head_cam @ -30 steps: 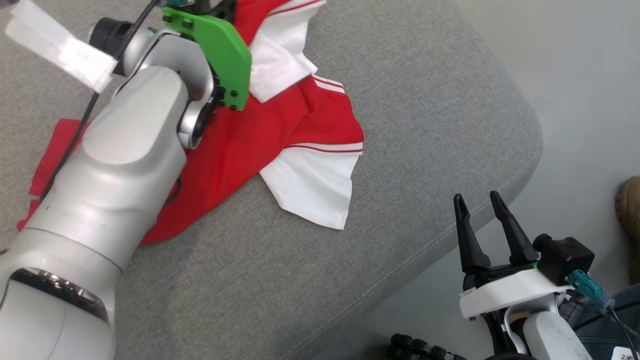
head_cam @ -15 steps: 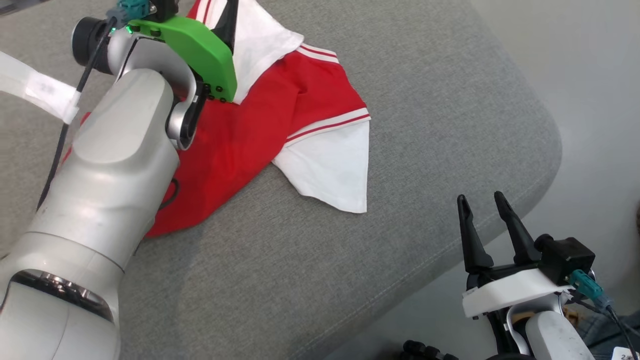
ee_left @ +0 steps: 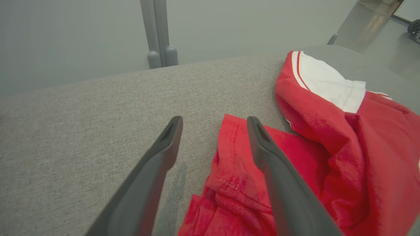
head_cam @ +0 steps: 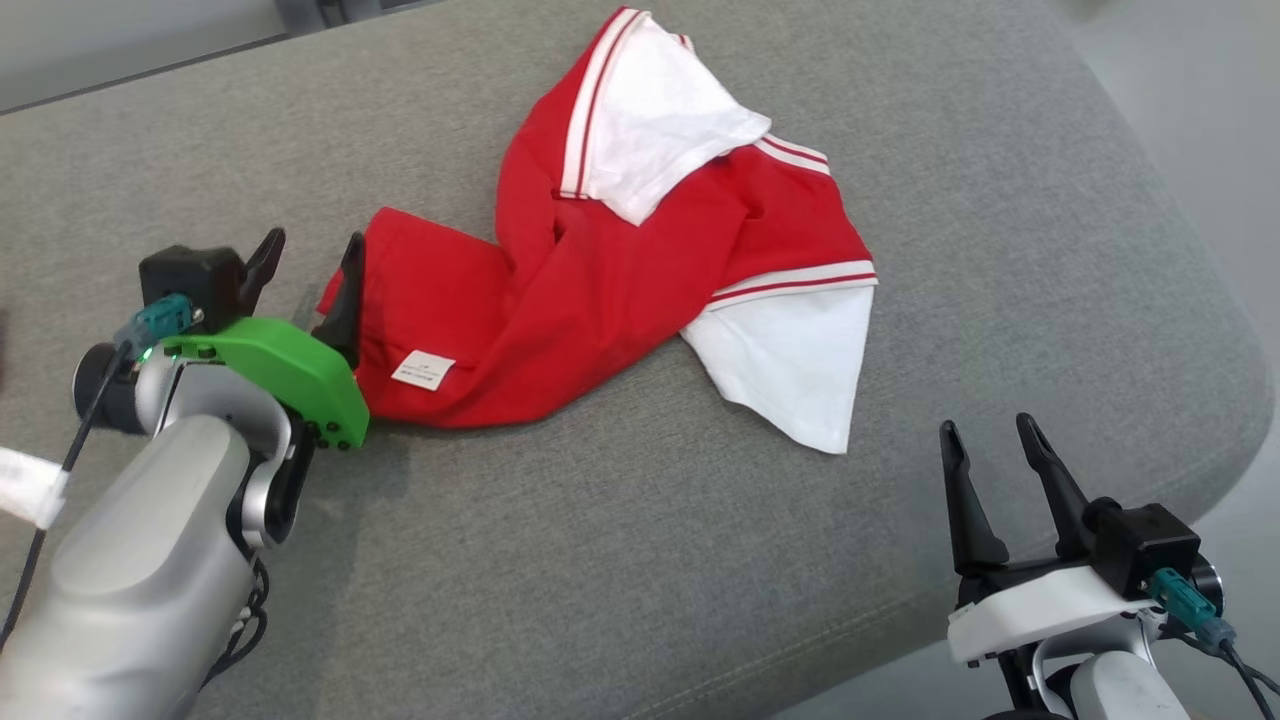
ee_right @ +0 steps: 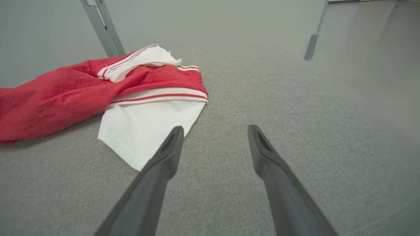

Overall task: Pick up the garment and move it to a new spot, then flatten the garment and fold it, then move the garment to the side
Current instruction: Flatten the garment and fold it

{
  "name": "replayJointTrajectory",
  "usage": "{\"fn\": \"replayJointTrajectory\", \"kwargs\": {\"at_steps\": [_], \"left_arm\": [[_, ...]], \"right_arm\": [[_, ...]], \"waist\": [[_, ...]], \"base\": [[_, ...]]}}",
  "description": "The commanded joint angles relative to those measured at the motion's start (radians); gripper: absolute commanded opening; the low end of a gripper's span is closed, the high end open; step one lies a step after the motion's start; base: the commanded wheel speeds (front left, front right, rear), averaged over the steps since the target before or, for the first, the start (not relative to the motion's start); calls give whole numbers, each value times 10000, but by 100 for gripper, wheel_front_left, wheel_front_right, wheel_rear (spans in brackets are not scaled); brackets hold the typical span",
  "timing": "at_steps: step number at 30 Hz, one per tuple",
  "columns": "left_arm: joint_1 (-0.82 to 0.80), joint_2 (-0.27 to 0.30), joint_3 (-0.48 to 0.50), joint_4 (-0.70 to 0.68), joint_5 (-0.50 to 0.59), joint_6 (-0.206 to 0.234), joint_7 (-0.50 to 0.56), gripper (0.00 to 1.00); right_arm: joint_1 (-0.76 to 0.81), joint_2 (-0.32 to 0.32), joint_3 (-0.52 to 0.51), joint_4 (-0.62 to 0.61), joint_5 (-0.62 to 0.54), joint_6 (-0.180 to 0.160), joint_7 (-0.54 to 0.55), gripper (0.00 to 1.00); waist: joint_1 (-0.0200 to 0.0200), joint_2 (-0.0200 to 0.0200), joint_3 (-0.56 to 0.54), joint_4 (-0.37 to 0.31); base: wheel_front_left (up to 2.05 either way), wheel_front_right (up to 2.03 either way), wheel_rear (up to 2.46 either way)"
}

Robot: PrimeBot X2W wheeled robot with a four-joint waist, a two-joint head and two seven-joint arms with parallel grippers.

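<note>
While the garment (head_cam: pixel 600 290) lies crumpled on the grey worktop (head_cam: pixel 600 580), left gripper (head_cam: pixel 313 240) has jaws spread at its red hem; right gripper (head_cam: pixel 985 424) hangs off to the side, jaws spread too.

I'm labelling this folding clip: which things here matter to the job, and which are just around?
Part of the job: red and white garment; left gripper, open at its hem; right gripper, open, apart from it.
Just around: grey cushion beneath; metal posts behind; floor.
</note>
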Motion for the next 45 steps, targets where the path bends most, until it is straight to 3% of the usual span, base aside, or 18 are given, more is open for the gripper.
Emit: {"fn": "replayJointTrajectory", "kwargs": {"at_steps": [1, 8, 17, 26, 29, 32, 34, 36, 38, 43, 45], "left_arm": [[457, 240, 80, -376, -135, 210, 117, 100], [1436, 695, 104, -1576, -571, 666, 828, 100], [1301, 536, 64, -2456, -913, 777, 1404, 100], [656, 151, -141, -1834, -849, 624, 1770, 100], [550, 86, -182, -1468, -814, 569, 1782, 89], [489, 118, -221, -1101, -771, 542, 1757, 91], [515, 130, -243, -883, -779, 492, 1737, 80], [548, 133, -256, -735, -809, 442, 1712, 49], [560, 114, -267, -597, -822, 377, 1668, 42], [505, 20, -322, -422, -841, 266, 1638, 0], [444, -16, -350, -404, -813, 229, 1636, 0]], "right_arm": [[107, -28, -31, 12, -77, -7, -5, 100], [-12, -30, 38, 57, -171, -7, -5, 100], [-207, -28, 164, 109, -195, -7, -4, 100], [-283, -27, 281, 141, -41, -7, -4, 100], [-262, -27, 302, 135, 18, -7, -4, 100], [-237, -27, 288, 131, 46, -7, -4, 100], [-206, -27, 275, 125, 56, -7, -4, 100], [-164, -27, 266, 117, 63, -7, -4, 100], [-124, -27, 251, 115, 62, -7, -4, 100], [-113, -27, 221, 127, 71, -7, -4, 100], [-141, -27, 220, 132, 64, -7, -4, 100]], "waist": [[0, 0, -485, 800], [0, 0, -500, 1234], [0, 0, -385, 1259], [0, 0, -133, 816], [0, 0, -91, 641], [0, 0, -78, 500], [0, 0, -86, 433], [0, 0, -101, 387], [0, 0, -123, 367], [0, 0, -149, 385], [0, 0, -146, 411]], "base": [[0, 0, 0], [0, 0, 0], [0, 0, 0], [0, 0, 0], [0, 0, 0], [0, 0, 0], [0, 0, 0], [0, 0, 0], [0, 0, 0], [0, 0, 0], [0, 0, 0]]}}
